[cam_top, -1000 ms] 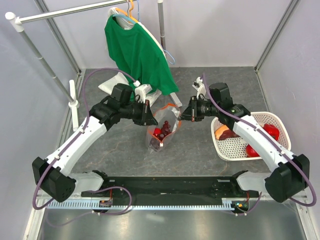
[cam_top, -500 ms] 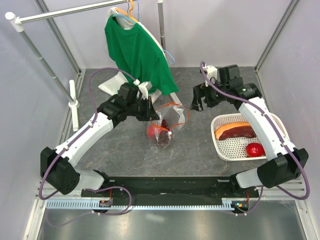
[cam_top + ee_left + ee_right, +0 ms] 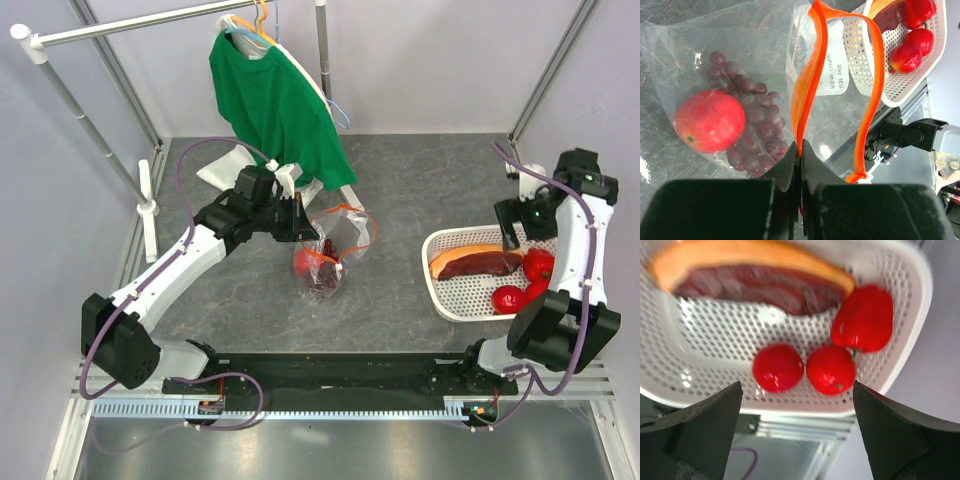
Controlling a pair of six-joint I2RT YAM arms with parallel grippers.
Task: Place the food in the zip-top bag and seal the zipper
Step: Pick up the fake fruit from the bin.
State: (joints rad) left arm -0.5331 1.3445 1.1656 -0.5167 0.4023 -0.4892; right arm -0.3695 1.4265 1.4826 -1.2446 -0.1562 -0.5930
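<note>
Clear, crinkled plastic: the zip-top bag (image 3: 340,238) lies mid-table, a bit left of centre, just right of the left gripper (image 3: 800,150). The film is see-through, with a white label (image 3: 832,75) carrying printed text on one face. The zipper (image 3: 871,90) is an orange-red strip along the bag's edge. Its two sides bow apart into a loop, so the mouth is open and unsealed. The left fingers are pressed together on one side of that strip, pinching it. There is a small white bit at the strip's near end in the left wrist view, but I can't tell what it is. Inside the bag, a glossy red round fruit (image 3: 710,120) touches the dark purple grape bunch (image 3: 752,127), both down at the closed end. The rest of the food is in the white perforated basket (image 3: 910,340) at the right of the table, well apart from the bag. In it, two red fruits (image 3: 778,367) sit side by side, with the red bell pepper (image 3: 862,317) just beside them. An orange-edged dark red wedge (image 3: 765,277) lies along one side. The right gripper (image 3: 522,222) hangs over the basket with its fingers spread wide and nothing between them. A green shirt (image 3: 275,100) hangs on a hanger at the back, a bit left of centre.
</note>
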